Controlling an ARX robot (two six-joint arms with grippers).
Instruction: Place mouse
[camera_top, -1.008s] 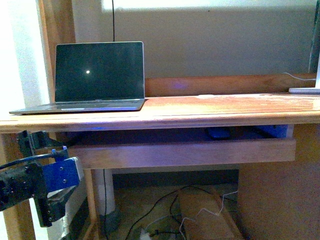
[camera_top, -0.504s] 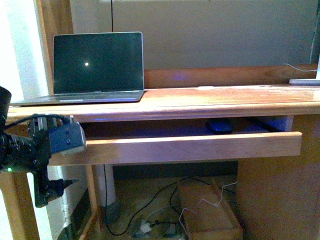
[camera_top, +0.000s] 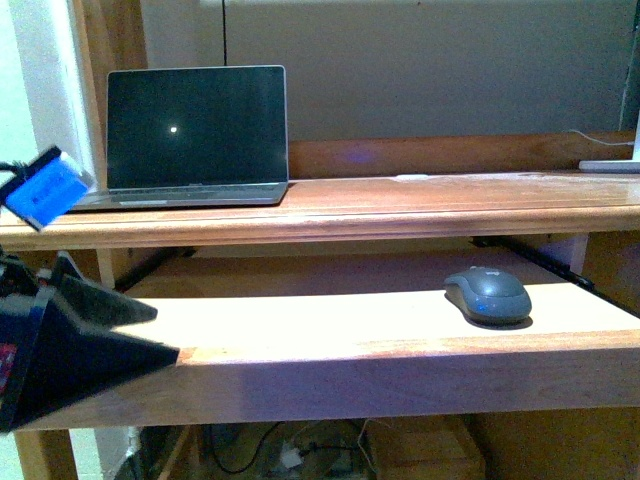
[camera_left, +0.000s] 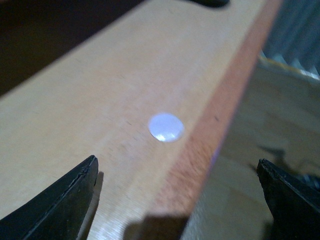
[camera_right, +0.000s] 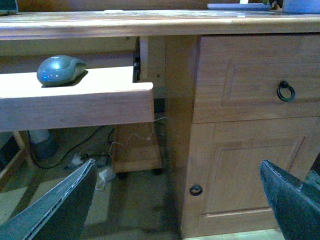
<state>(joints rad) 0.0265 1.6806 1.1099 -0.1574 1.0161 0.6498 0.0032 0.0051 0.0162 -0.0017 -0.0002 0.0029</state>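
Well, front view: the mouse (camera_top: 488, 296) sits on the pulled-out tray (camera_top: 300, 330), toward its right end, below the desk (camera_top: 400, 200) carrying the laptop (camera_top: 190, 135), and the left gripper (camera_top: 167, 332) is at the tray's left end. Left wrist: I see its jaws spread wide across the tray's front edge, near a white dot (camera_left: 166, 127). Right wrist: the right gripper (camera_right: 175, 205) is spread too, low, well apart from the mouse.
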